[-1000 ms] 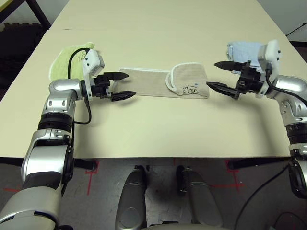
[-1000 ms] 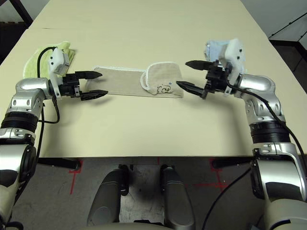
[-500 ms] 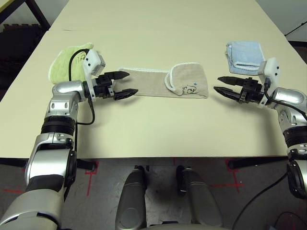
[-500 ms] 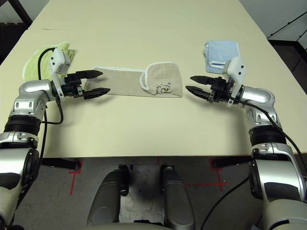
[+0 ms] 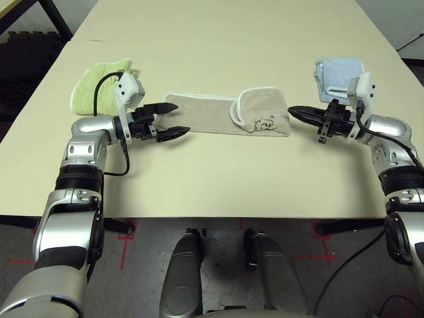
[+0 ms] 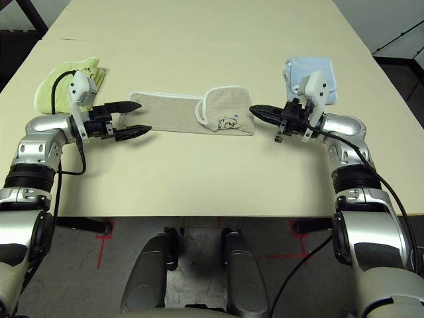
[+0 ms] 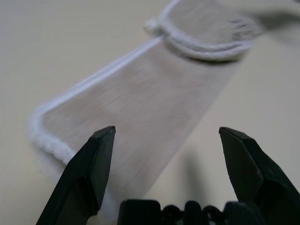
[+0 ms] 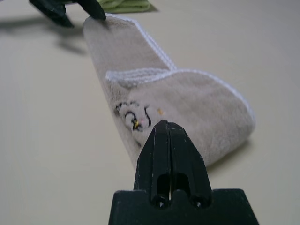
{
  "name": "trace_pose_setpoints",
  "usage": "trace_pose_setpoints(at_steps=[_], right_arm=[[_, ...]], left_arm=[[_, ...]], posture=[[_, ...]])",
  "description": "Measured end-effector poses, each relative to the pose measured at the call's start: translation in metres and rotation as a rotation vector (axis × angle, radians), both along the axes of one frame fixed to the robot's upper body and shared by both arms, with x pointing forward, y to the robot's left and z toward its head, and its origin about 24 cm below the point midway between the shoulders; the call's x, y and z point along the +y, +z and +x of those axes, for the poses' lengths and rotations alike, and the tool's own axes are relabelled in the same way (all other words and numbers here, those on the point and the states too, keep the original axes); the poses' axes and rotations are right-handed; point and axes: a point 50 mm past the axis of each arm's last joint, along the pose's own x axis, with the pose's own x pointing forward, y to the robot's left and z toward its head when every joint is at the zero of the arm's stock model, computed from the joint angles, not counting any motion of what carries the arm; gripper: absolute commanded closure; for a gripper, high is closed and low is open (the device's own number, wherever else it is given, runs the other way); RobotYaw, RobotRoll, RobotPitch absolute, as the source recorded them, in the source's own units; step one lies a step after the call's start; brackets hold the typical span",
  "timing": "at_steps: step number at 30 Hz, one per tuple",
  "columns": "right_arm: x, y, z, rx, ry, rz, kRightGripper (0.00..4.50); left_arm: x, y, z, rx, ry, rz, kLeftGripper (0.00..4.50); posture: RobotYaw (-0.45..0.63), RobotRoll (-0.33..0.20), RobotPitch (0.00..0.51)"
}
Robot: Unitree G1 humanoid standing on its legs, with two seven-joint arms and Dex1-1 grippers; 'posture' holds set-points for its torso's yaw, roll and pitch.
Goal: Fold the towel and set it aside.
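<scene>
Across the middle of the table (image 5: 218, 179) lies the towel (image 5: 205, 114), a long beige strip with white edging running left to right; its right end is folded back over itself, and a small printed mark shows on that flap. A lime-green cloth (image 5: 93, 83) sits far left and a light blue cloth (image 5: 338, 73) far right, both apart from the towel.

The left gripper (image 5: 165, 118) hovers at the towel's left end with its fingers spread wide, one on either side of the near-left corner. The right gripper (image 5: 299, 114) points at the folded right end with its fingers pressed together and nothing between them; its tip lies just beside the fold.

Risks, by judgement:
- With its fingers together, the right gripper cannot take the folded end; pushing forward would shove or bunch the flap and undo the fold.
- If the left gripper catches only the edging, the corner may slip during the lift, giving a skewed fold.
- A wide sweep could drag the green cloth.

The head views show both arms and the neighbouring cloths. The left wrist view shows cloth lying between the open fingers (image 7: 86, 173), which the head views leave uncertain. The right wrist view confirms no cloth between the shut fingertips (image 8: 161, 140) and shows the printed mark clearly.
</scene>
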Motion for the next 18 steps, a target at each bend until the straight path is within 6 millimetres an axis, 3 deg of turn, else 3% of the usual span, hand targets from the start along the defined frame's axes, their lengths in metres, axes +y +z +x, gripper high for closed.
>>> trace_pose_setpoints(at_steps=[4,8,14,18], right_arm=[[-0.001,-0.001,-0.002,0.000,0.009,-0.009,4.47],[0.004,-0.002,-0.001,-0.003,0.017,0.003,4.47],[0.030,-0.001,0.012,-0.006,0.040,0.051,4.47],[0.062,-0.008,0.032,0.050,0.028,0.064,4.47]], left_arm=[[0.012,0.024,-0.007,0.017,0.065,-0.014,0.00],[0.012,0.022,-0.010,0.025,0.067,-0.005,0.00],[0.007,0.023,-0.011,0.006,0.043,-0.012,0.00],[-0.002,0.025,-0.010,-0.050,-0.009,-0.020,0.00]], posture=[[0.09,0.000,0.173],[0.09,0.000,0.175],[0.15,0.000,0.189],[0.18,0.000,0.200]])
